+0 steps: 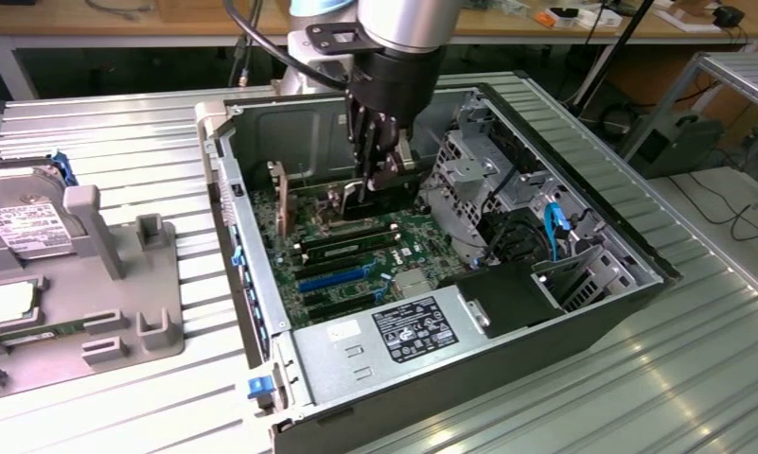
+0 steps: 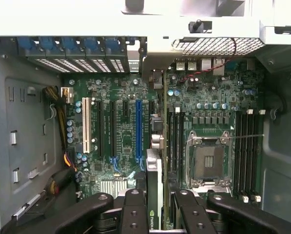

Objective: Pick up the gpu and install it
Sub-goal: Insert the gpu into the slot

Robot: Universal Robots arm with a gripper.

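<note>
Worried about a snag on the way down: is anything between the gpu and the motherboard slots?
Nothing visible does. The gpu sits gripped in the tool above the motherboard, beside the blue slot, and the slots there look bare.

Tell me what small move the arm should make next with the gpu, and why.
Probably ease it straight down: the gripper holds the gpu edge-on over the motherboard, near the blue slot, and the card is not visibly seated.
</note>
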